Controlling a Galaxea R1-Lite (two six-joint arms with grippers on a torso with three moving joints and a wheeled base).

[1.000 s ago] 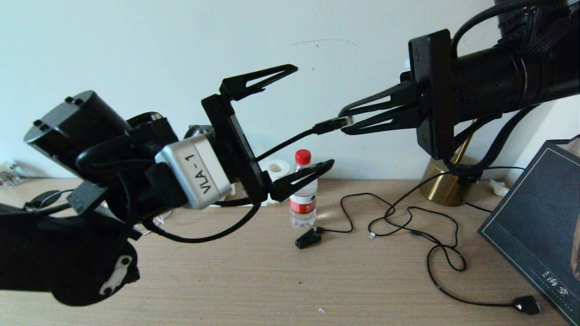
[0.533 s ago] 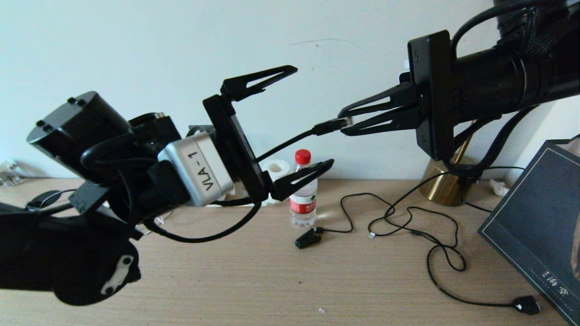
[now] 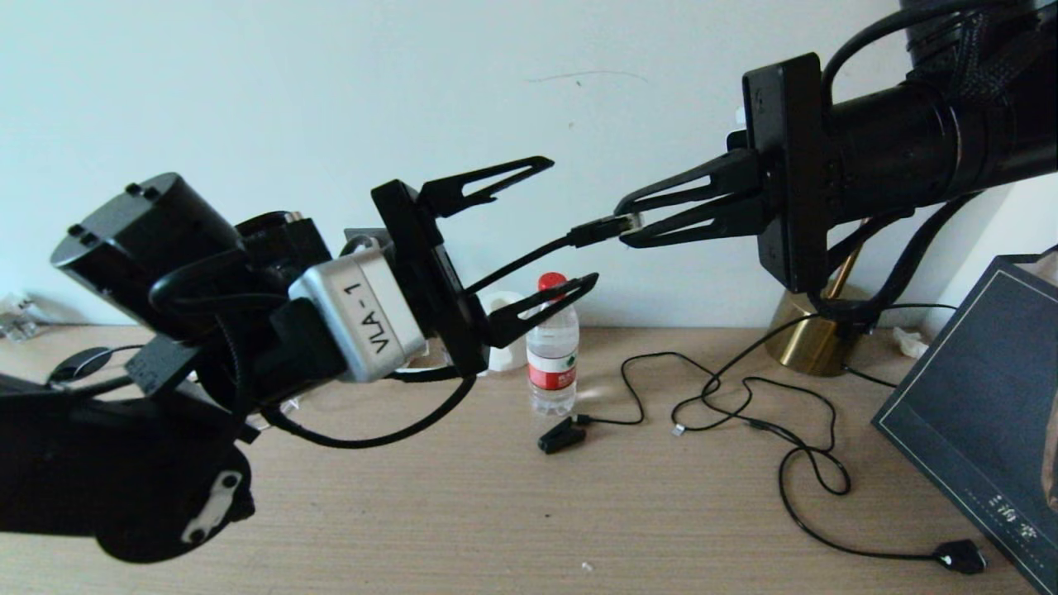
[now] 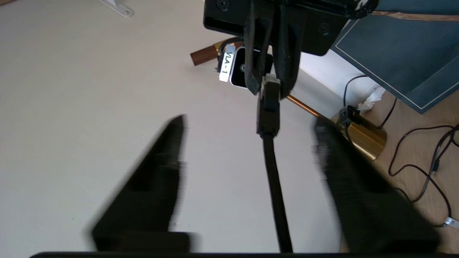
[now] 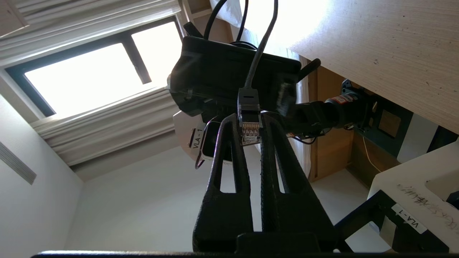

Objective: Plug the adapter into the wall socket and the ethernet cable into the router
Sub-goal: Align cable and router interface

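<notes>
The ethernet cable hangs in the air above the table, and its clear plug tip is pinched in my right gripper, which is shut on it. The right wrist view shows the plug between the right gripper's closed fingers. My left gripper is open and straddles the cable just behind the black boot, with no finger touching it. In the left wrist view the cable runs between the left gripper's spread fingers. The adapter, wall socket and router are not clearly in view.
On the wooden table stand a red-capped water bottle and a brass lamp base. A black clip plug and thin black cords lie beside them. A dark flat box leans at the right.
My left gripper's fingers have narrowed around the cable and stay open. The right gripper holds the plug in the same place.
</notes>
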